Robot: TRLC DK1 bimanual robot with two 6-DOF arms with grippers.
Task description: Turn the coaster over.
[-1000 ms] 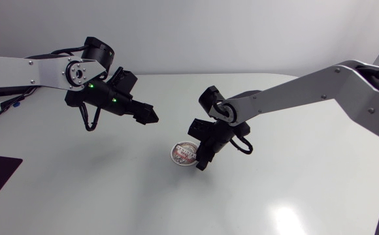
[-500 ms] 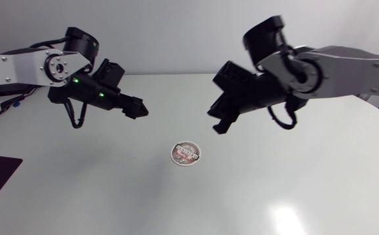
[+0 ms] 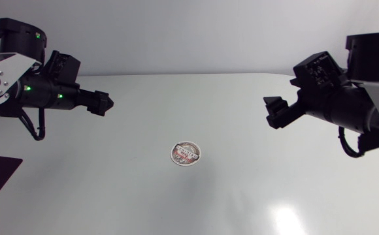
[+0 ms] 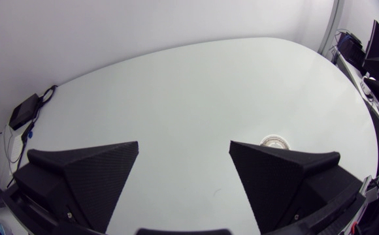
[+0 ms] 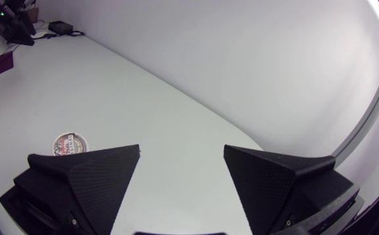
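1. Our white table [image 3: 255,196] spreads out below both end effectors.
2. Our right arm [image 3: 372,108] is raised above the table.
3. Our left arm [image 3: 10,75] is raised as well, on the opposite side.
4. Our right gripper [image 5: 181,149] is released. Its fingers are spread wide with nothing between them.
5. Our left gripper [image 4: 183,147] is also released, its fingers wide apart and empty.
6. The round coaster [image 3: 185,154] lies flat on the table with a printed face up, well apart from both grippers and roughly between them. From each wrist it sits ahead of the gripper, off beyond one finger, and neither gripper touches it.
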